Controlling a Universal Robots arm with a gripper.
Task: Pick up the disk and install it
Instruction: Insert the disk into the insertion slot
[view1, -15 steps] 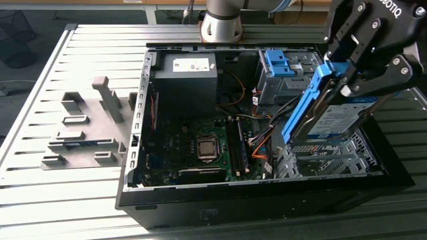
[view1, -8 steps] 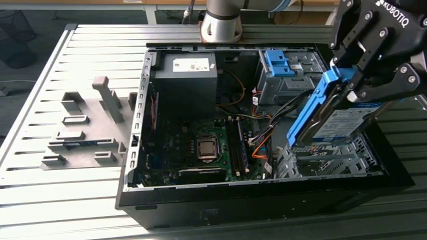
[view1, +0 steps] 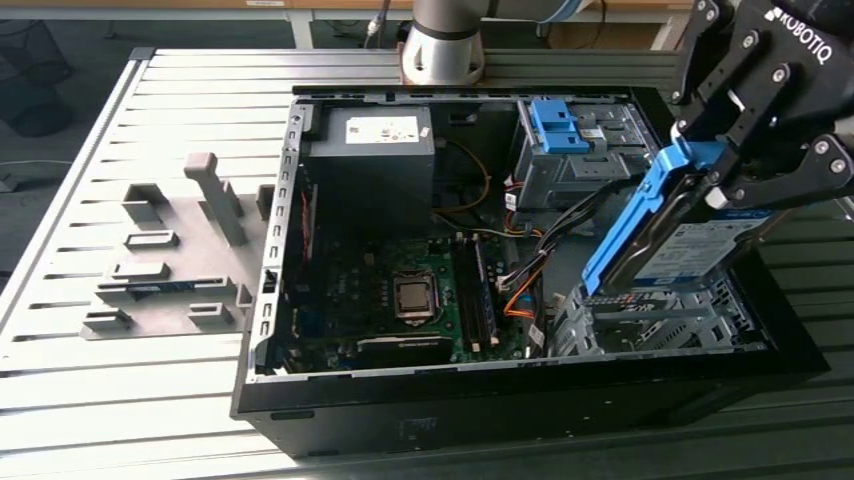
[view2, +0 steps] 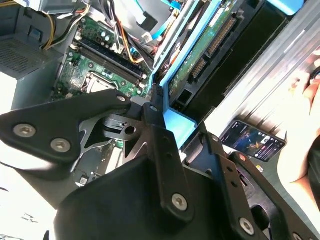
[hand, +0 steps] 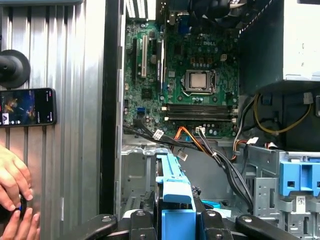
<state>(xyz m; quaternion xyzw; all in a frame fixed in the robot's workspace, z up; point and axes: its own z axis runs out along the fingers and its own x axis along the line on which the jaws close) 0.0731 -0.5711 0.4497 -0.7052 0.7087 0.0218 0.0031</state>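
My gripper (view1: 738, 183) is shut on the disk (view1: 678, 252), a silver drive with a white-and-blue label in a bright blue carrier frame. The disk hangs tilted on edge, its lower end just above the metal drive cage (view1: 647, 322) at the corner of the open computer case (view1: 534, 395), on the exterior view's right. In the second wrist view the disk's green circuit-board underside (view2: 210, 42) runs away from the gripper (view2: 167, 125). In the first wrist view the black fingers (hand: 150, 222) clamp the disk's blue frame (hand: 175, 192) from both sides.
A bare blue bracket (view1: 554, 125) sits in the bay at the back. The grey power supply box (view1: 374, 135), motherboard (view1: 400, 290) and loose cables (view1: 527, 280) fill the case. A grey fixture (view1: 174, 270) stands on the slatted table. A person's hand (hand: 12, 182) and a phone (hand: 27, 106) lie beside the case.
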